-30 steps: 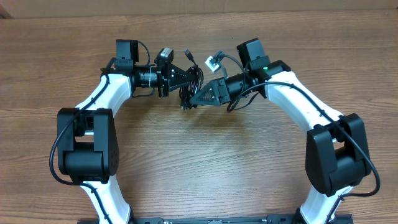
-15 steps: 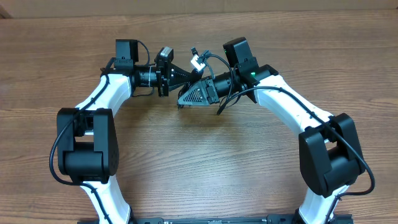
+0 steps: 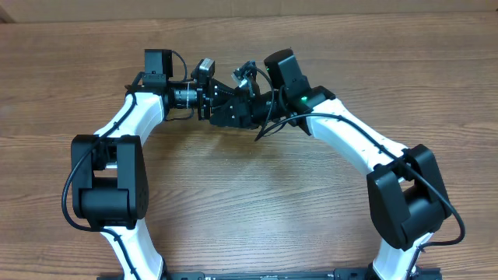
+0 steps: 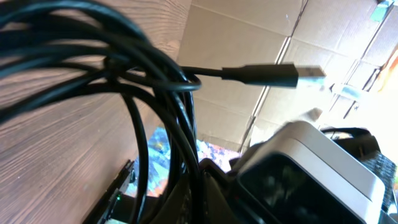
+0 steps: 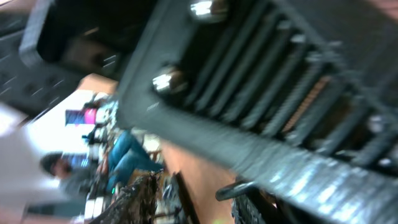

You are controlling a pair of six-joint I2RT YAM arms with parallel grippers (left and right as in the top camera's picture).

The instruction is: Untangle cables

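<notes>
Above the table (image 3: 257, 202), left tool (image 3: 238, 96) clamps the cables (image 4: 267, 73) — right tool (image 3: 216, 118): cannot tell.

table (image 3: 257, 210): smooth matt wood-grain. cables (image 4: 144, 93): black rubbery sheath, slight gloss. plug tip (image 4: 313, 73): bright metal. arm shells (image 3: 134, 117): glossy white plastic. Far cardboard (image 4: 242, 37): matt brown.

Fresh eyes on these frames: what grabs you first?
Left gripper and right gripper meet nose to nose at the far middle of the table, overlapping seen from overhead. In the left wrist view the cables fill the left as thick black loops, with one silver-tipped plug sticking out to the right. The right wrist view is too blurred to read.
</notes>
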